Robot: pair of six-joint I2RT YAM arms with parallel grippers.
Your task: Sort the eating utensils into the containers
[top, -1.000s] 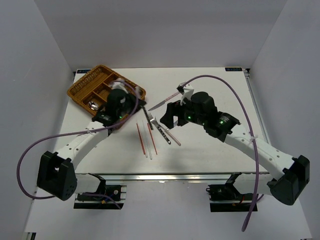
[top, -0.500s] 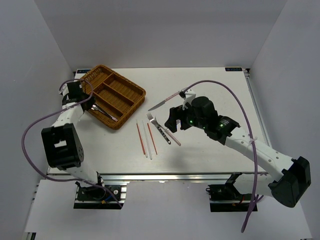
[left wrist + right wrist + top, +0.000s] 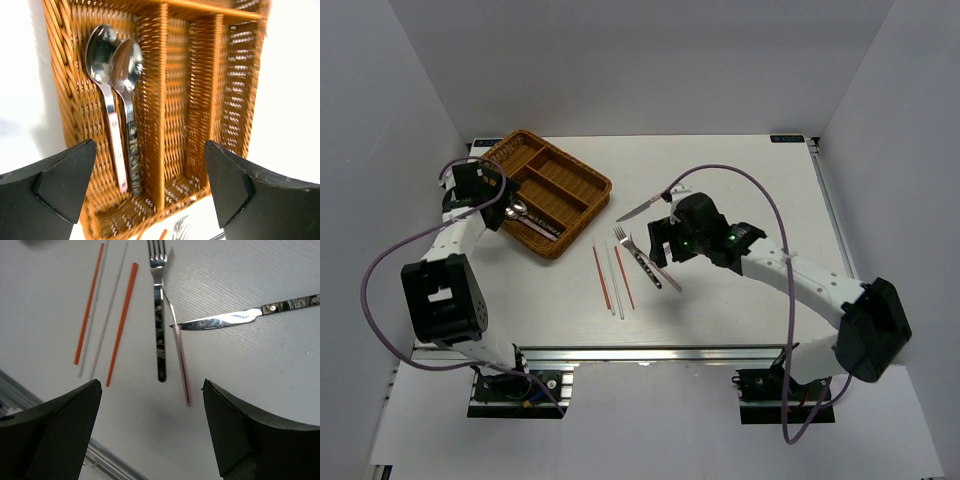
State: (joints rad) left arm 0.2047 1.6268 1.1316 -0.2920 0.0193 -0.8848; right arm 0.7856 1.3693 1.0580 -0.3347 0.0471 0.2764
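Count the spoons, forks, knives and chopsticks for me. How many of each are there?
Spoons: 2
Fork: 1
Knives: 2
Chopsticks: 3 (2 red, 1 white)
Total: 8

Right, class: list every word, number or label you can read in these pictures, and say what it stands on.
No text can be read.
The far-left table label: too small to read.
The far-right table label: too small to read.
The wicker tray and spoons show no lettering.
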